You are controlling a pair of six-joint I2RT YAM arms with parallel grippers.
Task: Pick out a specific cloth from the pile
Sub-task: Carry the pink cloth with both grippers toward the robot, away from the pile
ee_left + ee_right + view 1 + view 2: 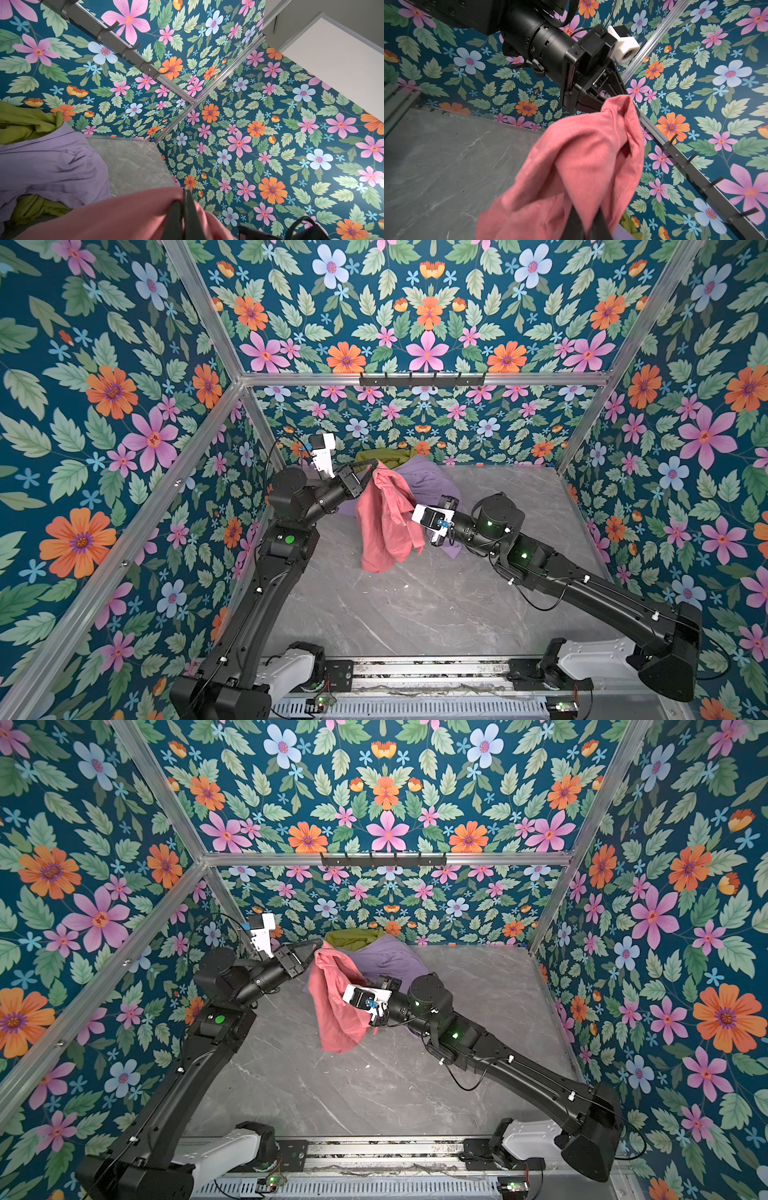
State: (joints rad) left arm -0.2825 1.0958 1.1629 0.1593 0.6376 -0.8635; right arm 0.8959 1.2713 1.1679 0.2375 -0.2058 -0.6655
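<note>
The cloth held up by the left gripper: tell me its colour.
Plain salmon pink, no pattern. The cloth shows best in the right wrist view.

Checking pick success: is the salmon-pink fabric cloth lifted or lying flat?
Lifted, hanging bunched. The salmon-pink fabric cloth hangs from the shut left gripper; the right gripper pinches it too.

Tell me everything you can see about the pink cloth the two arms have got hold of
The pink cloth is a plain salmon-pink garment of soft, slightly fuzzy knit, creased and bunched. It hangs lifted off the heap: the left gripper is shut on its top corner, and the right gripper is shut on a fold lower down. Its lower part droops toward the grey marbled table. Behind it lie the lilac cloth and the green cloth.
</note>
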